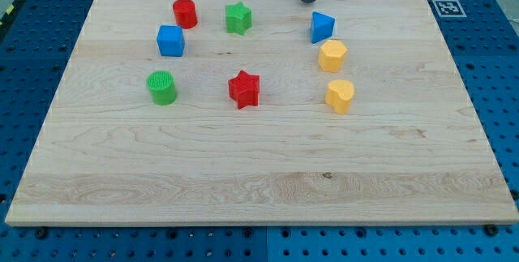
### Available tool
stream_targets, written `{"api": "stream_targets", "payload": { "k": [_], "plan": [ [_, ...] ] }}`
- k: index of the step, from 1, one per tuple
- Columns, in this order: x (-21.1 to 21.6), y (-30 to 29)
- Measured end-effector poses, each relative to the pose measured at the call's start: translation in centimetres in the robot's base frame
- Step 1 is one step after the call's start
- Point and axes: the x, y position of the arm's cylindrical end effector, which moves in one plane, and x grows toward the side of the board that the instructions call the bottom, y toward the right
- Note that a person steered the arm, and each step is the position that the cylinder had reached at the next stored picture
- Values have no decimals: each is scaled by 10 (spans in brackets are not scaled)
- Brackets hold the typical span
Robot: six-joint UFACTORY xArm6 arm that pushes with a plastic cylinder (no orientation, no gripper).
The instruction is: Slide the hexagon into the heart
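Note:
The yellow hexagon (332, 55) lies right of the board's middle. The yellow heart (340, 96) lies just below it, with a small gap between them. My tip (308, 0) stands near the board's top edge, above and a little left of the hexagon. A blue triangle block (322, 27) sits between my tip and the hexagon, close above the hexagon.
A red cylinder (185, 12), a green star (238, 18) and a blue cube (170, 40) lie at the upper left. A green cylinder (162, 87) and a red star (243, 89) lie lower down. The wooden board (259, 189) rests on a blue pegboard table; a marker tag (447, 7) sits at the top right.

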Motion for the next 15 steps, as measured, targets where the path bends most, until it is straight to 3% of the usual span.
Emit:
{"api": "stream_targets", "payload": {
  "k": [3,5,6,9,13,14,15],
  "plan": [
    [37,5],
    [54,44],
    [82,45],
    [100,22],
    [219,37],
    [213,32],
    [167,16]
  ]
}}
